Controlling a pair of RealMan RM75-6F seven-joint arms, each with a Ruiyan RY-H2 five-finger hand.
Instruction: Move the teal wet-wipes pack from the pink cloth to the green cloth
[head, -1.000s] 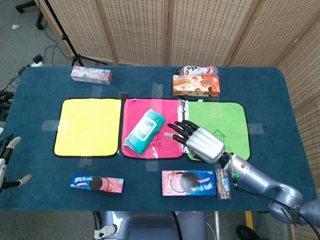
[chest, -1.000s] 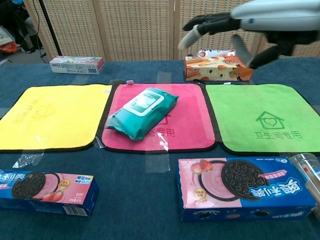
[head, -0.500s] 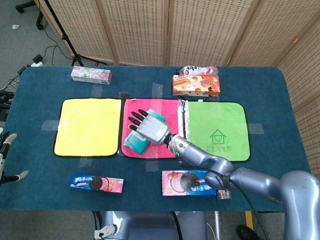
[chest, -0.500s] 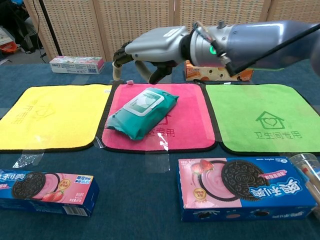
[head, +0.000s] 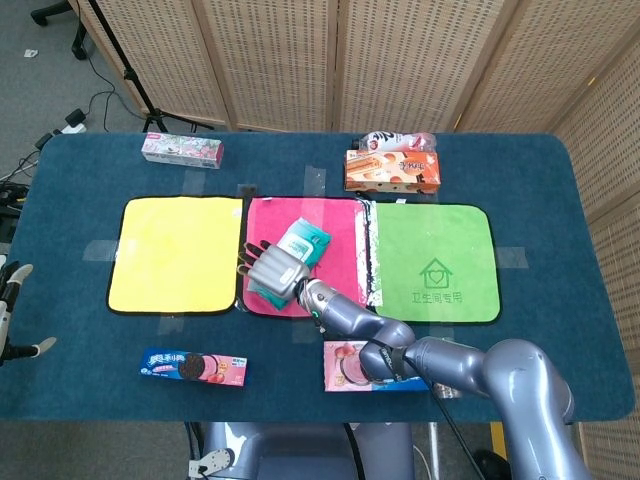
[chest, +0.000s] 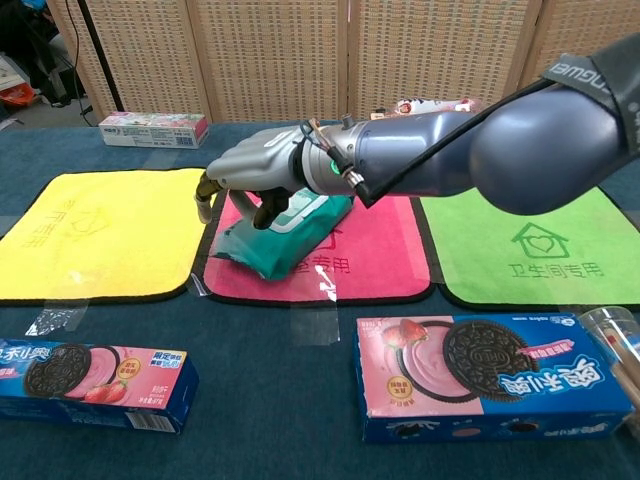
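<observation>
The teal wet-wipes pack (head: 303, 243) (chest: 303, 228) lies slanted on the pink cloth (head: 340, 228) (chest: 385, 232), the middle one of three. My right hand (head: 272, 267) (chest: 252, 174) is spread low over the pack's left end. Its fingers reach down around that end, and I cannot tell whether they touch it. The hand hides part of the pack. The green cloth (head: 430, 260) (chest: 520, 240) lies bare to the right of the pink one. At the table's far left edge my left hand (head: 8, 310) hangs with fingers apart, holding nothing.
A yellow cloth (head: 175, 252) (chest: 100, 230) lies left of the pink one. Two Oreo boxes (chest: 490, 375) (chest: 90, 375) sit along the front edge, beside a clear cup (chest: 612, 332). An orange snack box (head: 392, 170) and a pale box (head: 182, 149) stand at the back.
My right hand has swept left from the green cloth's edge across the pink cloth and dropped low over the pack's left end. The pack has stayed put, and the left hand has shifted slightly.
</observation>
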